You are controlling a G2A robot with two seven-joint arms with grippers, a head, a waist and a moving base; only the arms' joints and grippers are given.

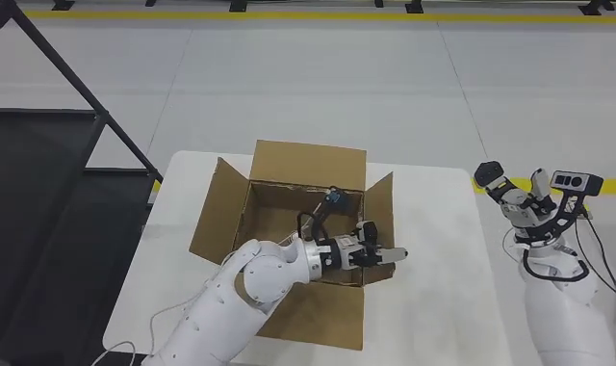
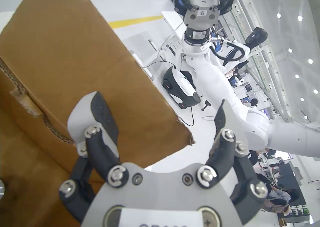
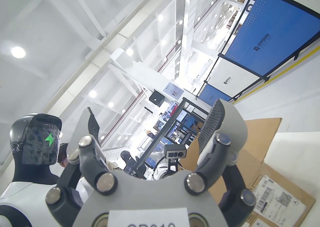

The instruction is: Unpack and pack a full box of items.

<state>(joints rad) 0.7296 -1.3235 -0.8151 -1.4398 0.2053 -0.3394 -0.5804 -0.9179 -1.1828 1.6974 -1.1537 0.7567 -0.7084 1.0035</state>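
Box [image 1: 308, 161] stands open on table [image 1: 443, 270]. Left gripper [image 1: 390, 257]: released, empty, over the box's right flap. Right gripper [image 1: 517, 181]: released, empty, raised well aside. Step, as judged: folding the right flap outward. Next: bring left gripper over the opening, then lower it.

Matt brown corrugated-cardboard box [image 1: 308, 162], rough and frayed along a flap edge. Smooth white table top [image 1: 433, 270]. Brushed grey metal plates, shiny screws and black textured pads [image 2: 105, 113] on the left gripper [image 2: 160, 103] and right gripper [image 3: 153, 108].
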